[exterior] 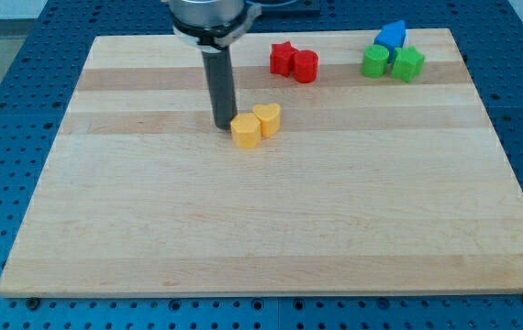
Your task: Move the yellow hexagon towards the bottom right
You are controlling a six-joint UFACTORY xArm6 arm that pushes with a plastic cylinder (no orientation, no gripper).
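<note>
The wooden board (271,220) lies wide and mostly bare. Red blocks (295,62) sit at its twelve o'clock; green blocks (393,63) and a blue block (391,35) at one o'clock. The yellow hexagon (246,131) sits just above center, touching a yellow heart (267,119) at its two o'clock. My tip (222,126), a bare rod grasping nothing, stands against the hexagon's ten o'clock side. The push looks about to begin; next I should drive toward four o'clock.

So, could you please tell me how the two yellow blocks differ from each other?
The yellow hexagon has flat sides and a six-cornered top; the yellow heart has a notched, lobed top. The hexagon lies nearer the view's bottom left, right beside my tip; the heart sits on the hexagon's far side from the tip, toward the view's upper right. Both share the same yellow, look similar in size, and touch.
</note>
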